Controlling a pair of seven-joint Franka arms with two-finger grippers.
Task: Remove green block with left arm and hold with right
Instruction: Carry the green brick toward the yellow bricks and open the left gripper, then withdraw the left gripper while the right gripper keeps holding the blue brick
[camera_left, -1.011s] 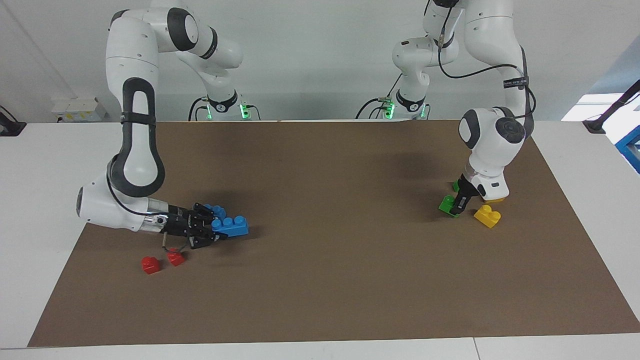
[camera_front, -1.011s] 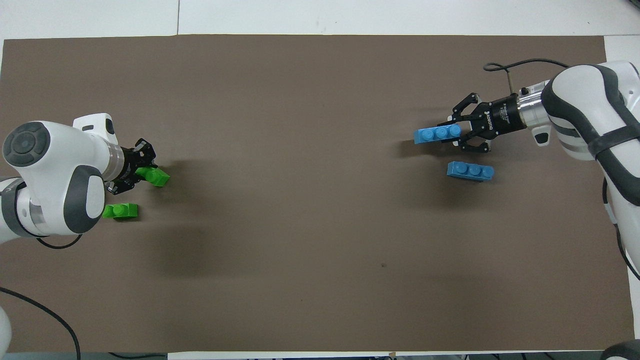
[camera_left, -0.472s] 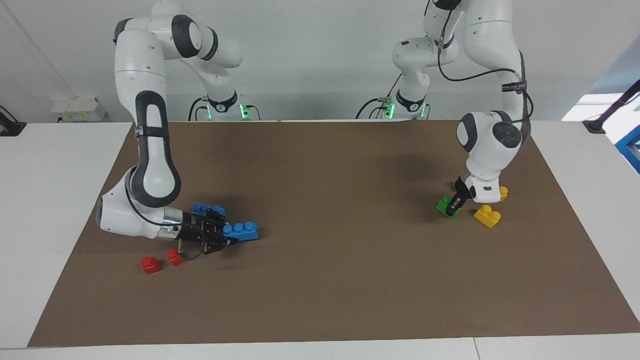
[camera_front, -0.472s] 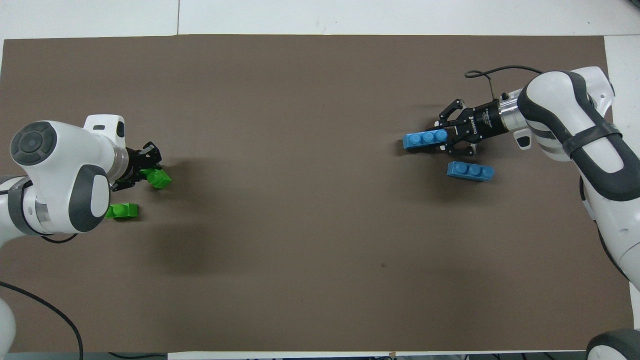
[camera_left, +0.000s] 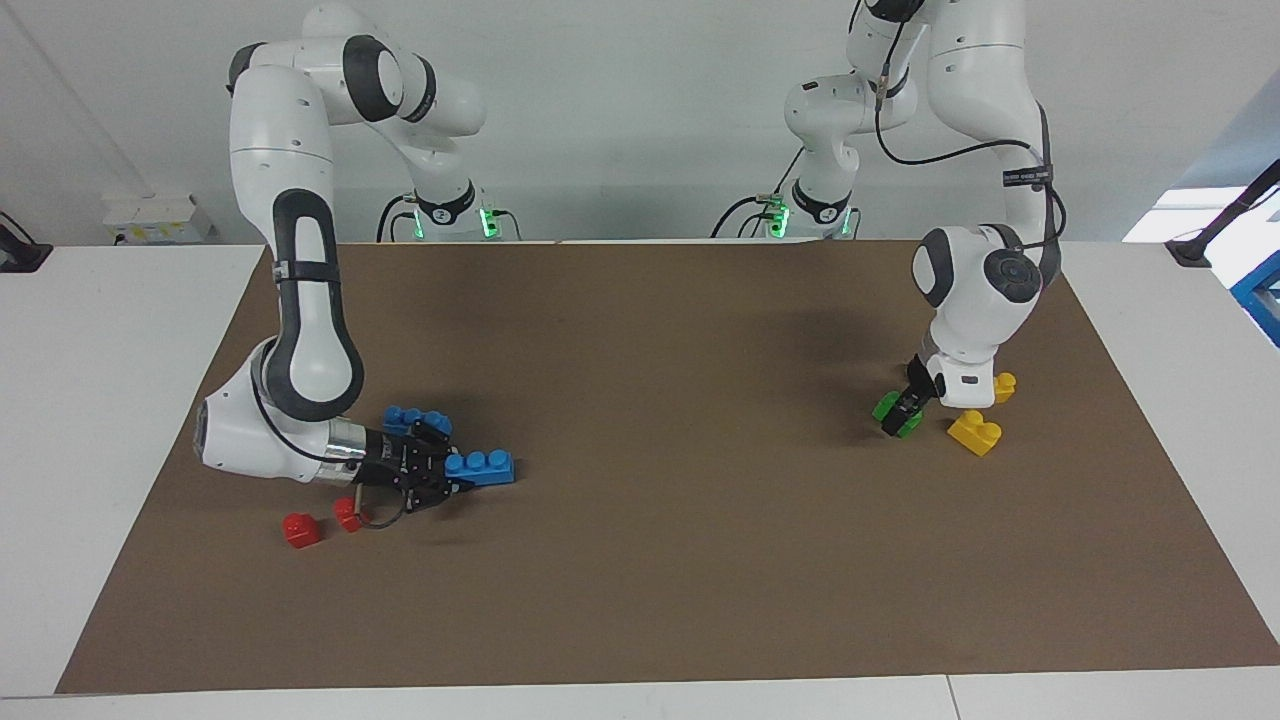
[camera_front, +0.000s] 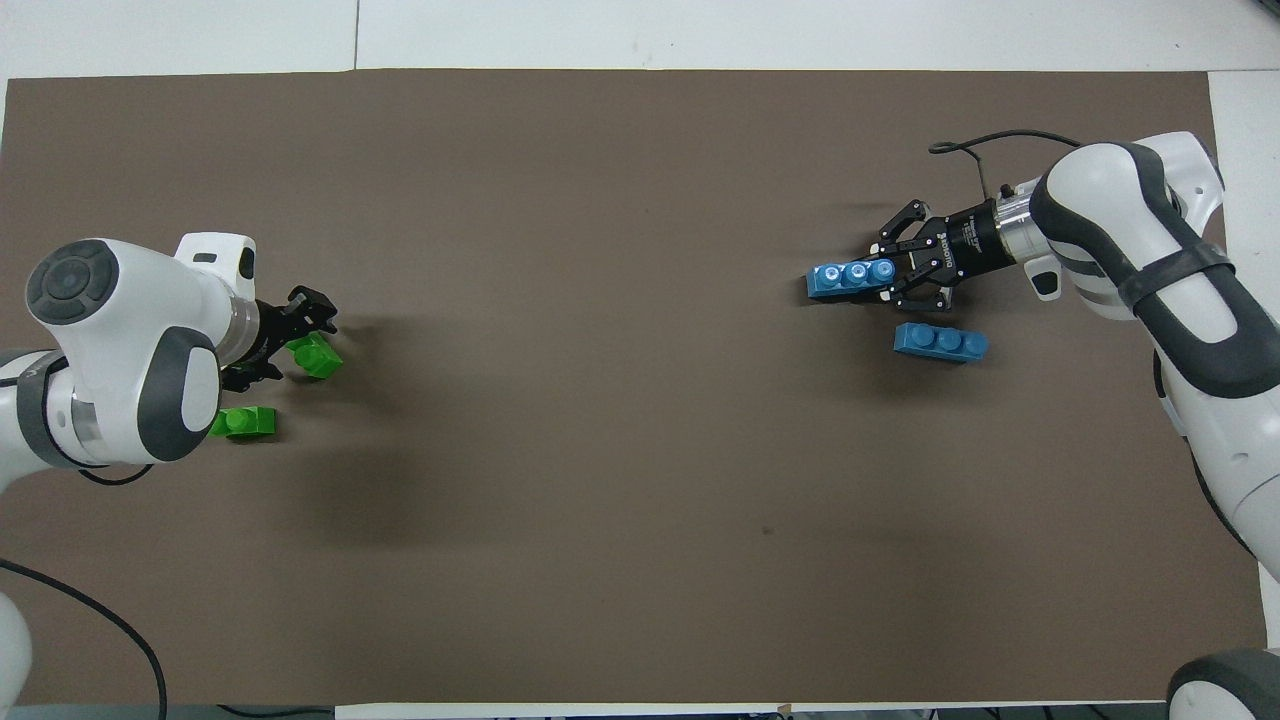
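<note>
Letting go now: I see my left gripper (camera_left: 908, 407) opening around the small bright green plastic two-stud brick (camera_left: 893, 411), low over the brown mat (camera_left: 700, 560) at the left arm's end of the table.
Green block: it looks loose between the open fingers, at or just off the mat; I cannot tell whether it touches.
Second green brick: its twin (camera_front: 243, 422) lies on the mat close by, nearer to the robots, free of the gripper.
Right gripper: my right gripper (camera_left: 440, 478) grasps one end of a long blue three-stud plastic brick (camera_left: 481, 466), held flat and low at the right arm's end of the table.
Other blue brick: a matching one (camera_front: 941, 342) lies on the mat just beside it, nearer to the robots.
Handling: I judge the green block light, rigid and hollow, with smooth, glossy walls that could slip or twist in a two-finger pinch.
Where to hold: I'd take it across its two flat side walls, below the studs; the round studs give poor purchase.
Materials: hard moulded plastic with crisp edges and round studs; the mat looks matte and papery.
Neighbours: two yellow bricks (camera_left: 975, 432) sit beside the left gripper; two small red bricks (camera_left: 301, 529) lie near the right gripper.
</note>
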